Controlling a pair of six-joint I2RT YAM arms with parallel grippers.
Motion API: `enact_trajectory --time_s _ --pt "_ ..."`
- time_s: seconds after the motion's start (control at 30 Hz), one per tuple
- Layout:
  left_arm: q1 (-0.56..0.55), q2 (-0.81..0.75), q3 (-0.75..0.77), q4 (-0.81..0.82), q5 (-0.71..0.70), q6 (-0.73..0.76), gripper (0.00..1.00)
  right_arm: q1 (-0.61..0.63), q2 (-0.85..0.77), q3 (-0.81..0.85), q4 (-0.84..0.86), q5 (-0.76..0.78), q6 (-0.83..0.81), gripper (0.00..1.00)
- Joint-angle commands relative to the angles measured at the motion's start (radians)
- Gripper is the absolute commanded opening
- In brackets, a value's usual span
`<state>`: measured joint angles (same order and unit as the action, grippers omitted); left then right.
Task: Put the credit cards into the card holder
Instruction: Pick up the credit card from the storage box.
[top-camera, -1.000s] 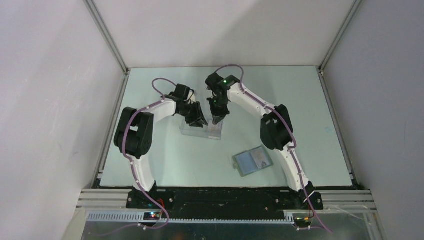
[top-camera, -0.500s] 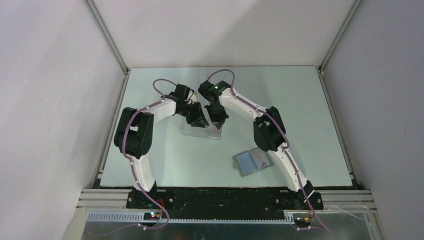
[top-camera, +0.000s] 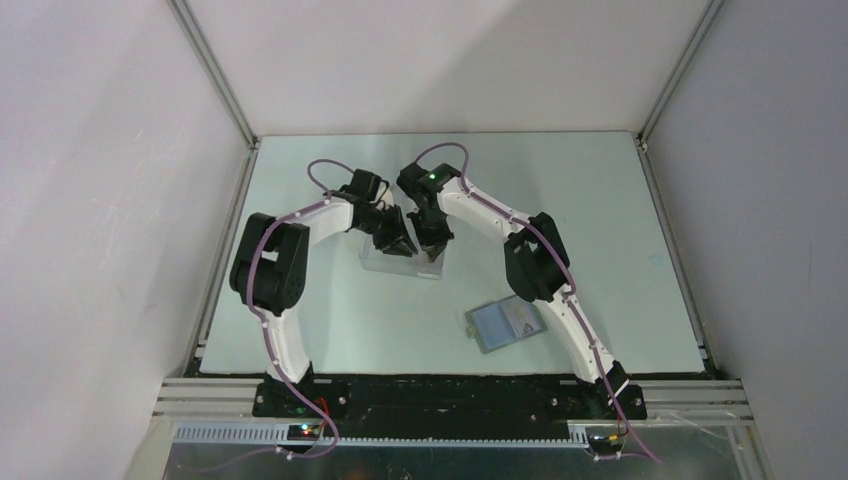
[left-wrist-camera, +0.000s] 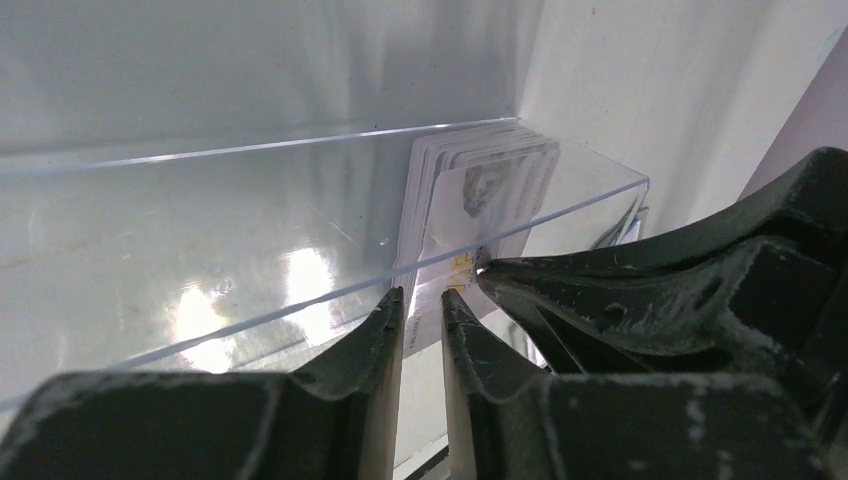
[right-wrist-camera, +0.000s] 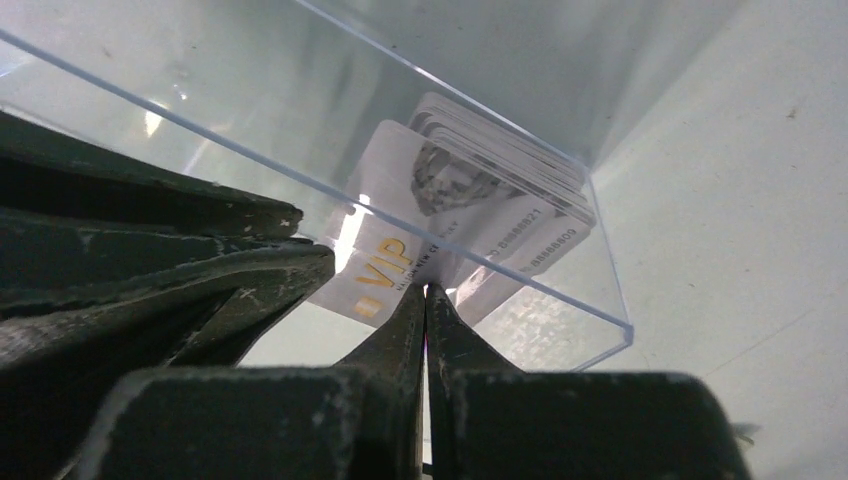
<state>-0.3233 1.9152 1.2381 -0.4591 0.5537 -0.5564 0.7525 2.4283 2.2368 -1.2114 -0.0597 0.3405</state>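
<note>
Both claws meet at the clear box (right-wrist-camera: 150, 105): right claw (right-wrist-camera: 427, 290), shut, presses on front card (right-wrist-camera: 400, 215) of credit cards (right-wrist-camera: 560, 225) just ahead; left claw (left-wrist-camera: 422, 295) narrowly spread alongside.

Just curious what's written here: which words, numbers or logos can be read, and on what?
"VIP", in gold letters: on the front pale whitish plastic card.
Small print and a number on that card: too blurred to read.
Marks on the open grey folding wallet: too small to read.

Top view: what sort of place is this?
Probably a lab test cell: a pale table boxed in by plain white walls and metal frame rails, with the left arm and right arm bolted at its near edge.
</note>
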Motion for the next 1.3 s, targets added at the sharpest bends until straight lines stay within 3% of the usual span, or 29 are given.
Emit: enact_trajectory --time_s 0.0,0.37,0.57,1.27 --pt "-0.010 0.017 0.035 -0.008 0.021 0.021 0.24 -0.002 -0.012 -0.013 0.028 -0.041 0.017 0.00" --pt "-0.016 0.040 0.060 -0.009 0.075 0.013 0.14 -0.022 -0.032 -0.059 0.050 -0.049 0.021 0.00" --pt "-0.016 0.048 0.064 -0.008 0.095 0.018 0.01 -0.029 -0.038 -0.075 0.057 -0.055 0.022 0.00" --pt "-0.041 -0.011 0.101 -0.004 0.189 0.005 0.00 -0.065 -0.104 -0.104 0.092 -0.112 0.033 0.00"
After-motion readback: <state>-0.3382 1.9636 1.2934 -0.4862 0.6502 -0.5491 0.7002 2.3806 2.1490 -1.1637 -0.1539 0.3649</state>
